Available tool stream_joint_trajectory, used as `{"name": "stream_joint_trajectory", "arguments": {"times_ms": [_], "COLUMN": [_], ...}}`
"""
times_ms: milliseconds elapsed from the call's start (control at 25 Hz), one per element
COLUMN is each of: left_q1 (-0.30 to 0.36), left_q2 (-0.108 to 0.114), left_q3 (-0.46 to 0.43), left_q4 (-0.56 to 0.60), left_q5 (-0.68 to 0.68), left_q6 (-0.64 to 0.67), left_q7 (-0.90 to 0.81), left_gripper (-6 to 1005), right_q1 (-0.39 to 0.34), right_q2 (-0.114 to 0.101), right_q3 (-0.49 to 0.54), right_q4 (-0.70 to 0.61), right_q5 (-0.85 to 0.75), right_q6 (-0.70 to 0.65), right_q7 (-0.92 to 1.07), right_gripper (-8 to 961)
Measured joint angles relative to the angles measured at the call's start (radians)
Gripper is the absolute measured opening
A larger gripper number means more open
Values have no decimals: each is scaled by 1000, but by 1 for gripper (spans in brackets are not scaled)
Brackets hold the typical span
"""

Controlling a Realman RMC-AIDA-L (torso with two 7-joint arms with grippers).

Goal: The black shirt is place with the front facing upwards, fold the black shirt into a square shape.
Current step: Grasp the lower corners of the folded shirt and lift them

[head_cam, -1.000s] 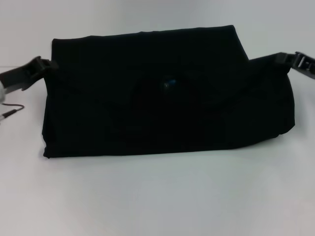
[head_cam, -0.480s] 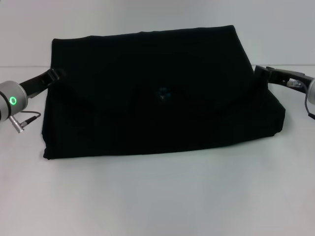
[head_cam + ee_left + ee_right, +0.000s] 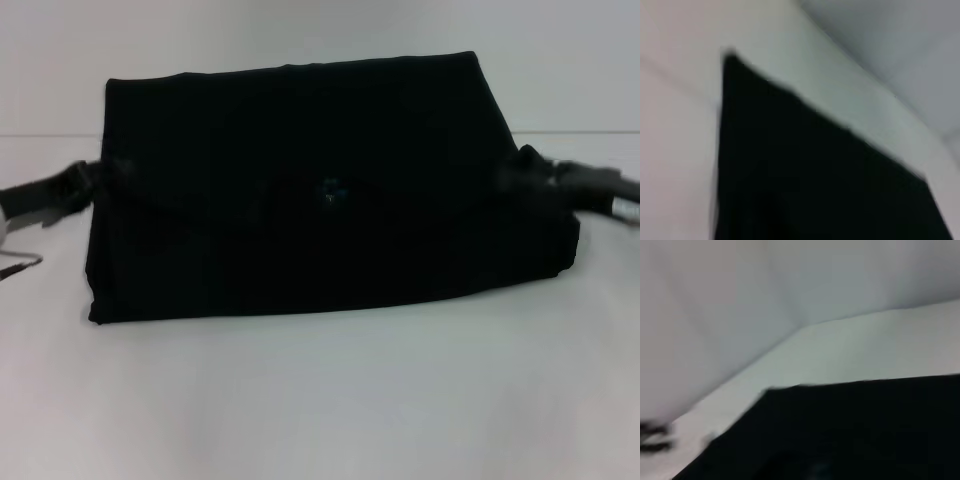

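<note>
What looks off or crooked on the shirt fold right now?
The black shirt is a wide rectangle, not yet a square. Its right side looks uneven: the edge slants outward and bulges near the lower right corner, while the left edge runs straight. The left gripper and right gripper sit at the two side edges. Nothing looks torn.

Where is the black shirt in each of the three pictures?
Head view: the black shirt fills the middle as a wide folded block, with the left gripper and right gripper at its two sides.
Left wrist view: the black shirt covers the lower part, one corner pointing up.
Right wrist view: the black shirt fills the bottom.
Shared landmark: the white table around it.
</note>
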Motion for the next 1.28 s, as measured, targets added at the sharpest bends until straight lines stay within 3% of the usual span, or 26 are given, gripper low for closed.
{"name": "stream_joint_trajectory", "arguments": {"times_ms": [40, 160, 240, 360, 560, 880, 1280], "left_q1": [27, 54, 69, 83, 86, 85, 84], "left_q2": [61, 109, 125, 119, 103, 89, 89], "left_q3": [134, 248, 296, 319, 332, 347, 401], "left_q4": [-14, -9, -4, 16, 24, 31, 36], "left_q5": [1, 6, 15, 38, 70, 92, 92], "left_q6": [92, 159, 183, 204, 198, 194, 234], "left_q7": [-88, -157, -181, -184, -181, -179, -168], "left_gripper": [501, 570, 611, 674, 662, 643, 620], "right_q1": [-18, -62, -86, -105, -111, -108, -114], "right_q2": [-4, 1, 13, 36, 57, 57, 57], "right_q3": [-17, -58, -82, -115, -173, -190, -187], "right_q4": [0, 0, 0, 8, 17, 35, 39], "right_q5": [-3, -3, -4, -7, -16, -17, -16], "right_q6": [-64, -185, -213, -211, -182, -170, -176], "right_q7": [-53, -188, -250, -311, -343, -338, -336], "right_gripper": [654, 742, 781, 812, 822, 821, 822]}}
